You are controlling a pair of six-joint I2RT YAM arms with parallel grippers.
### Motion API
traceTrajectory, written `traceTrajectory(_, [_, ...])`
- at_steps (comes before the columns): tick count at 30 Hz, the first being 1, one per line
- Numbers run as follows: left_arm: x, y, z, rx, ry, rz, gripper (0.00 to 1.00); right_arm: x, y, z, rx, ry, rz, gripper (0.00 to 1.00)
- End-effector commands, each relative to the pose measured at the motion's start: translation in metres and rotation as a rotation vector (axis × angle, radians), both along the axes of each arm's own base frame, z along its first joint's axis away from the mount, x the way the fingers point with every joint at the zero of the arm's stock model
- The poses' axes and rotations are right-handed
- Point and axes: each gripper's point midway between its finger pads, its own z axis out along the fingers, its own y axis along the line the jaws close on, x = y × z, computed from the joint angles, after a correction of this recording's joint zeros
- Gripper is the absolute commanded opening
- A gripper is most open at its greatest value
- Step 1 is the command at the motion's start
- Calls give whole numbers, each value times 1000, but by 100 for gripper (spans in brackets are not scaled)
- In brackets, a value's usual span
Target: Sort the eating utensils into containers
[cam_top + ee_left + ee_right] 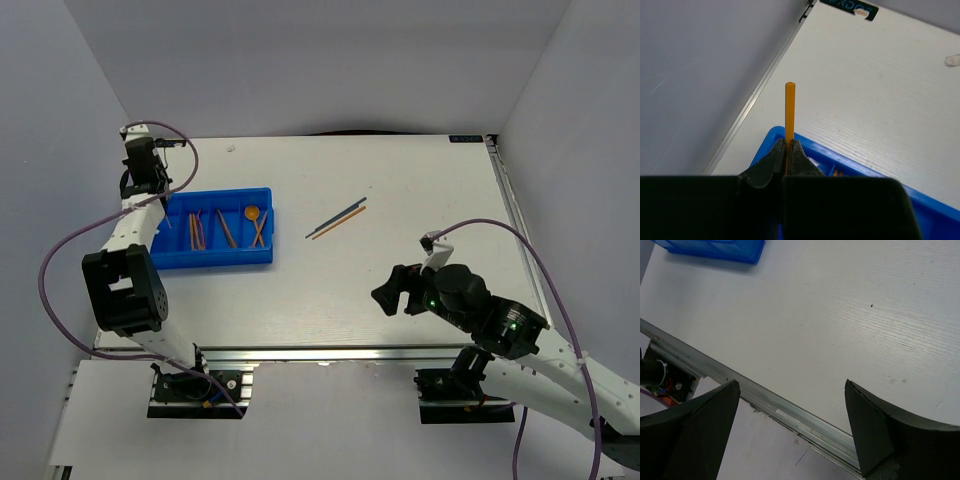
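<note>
You see a white table [420, 180] between grey walls [300, 60]. Your left gripper [788, 150] pinches an orange stick [789, 107] by the blue tray [222, 258]. Your right gripper [791, 385] stands wide apart, holding nothing.

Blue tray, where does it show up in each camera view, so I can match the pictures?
Top external: blue tray sits left of centre.
Left wrist: its rim crosses the bottom, just beyond the left gripper.
Right wrist: one corner shows at top left.
Shared landmark: the white table beneath it.
</note>
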Motion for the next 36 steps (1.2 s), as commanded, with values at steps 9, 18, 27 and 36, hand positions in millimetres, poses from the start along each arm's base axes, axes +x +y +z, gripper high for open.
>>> traceTrajectory(9, [-2, 13, -13, 40, -67, -37, 0, -1, 18, 16, 66, -41, 76, 89])
traceTrajectory(18, [-18, 10, -26, 7, -88, -7, 19, 3, 16, 32, 65, -73, 70, 89])
traceTrajectory(27, [-37, 6, 35, -6, -266, 32, 66, 0, 20, 35, 80, -55, 79, 89])
traceTrajectory(36, [-1, -132, 115, -133, -320, -414, 81, 13, 5, 39, 29, -83, -15, 89])
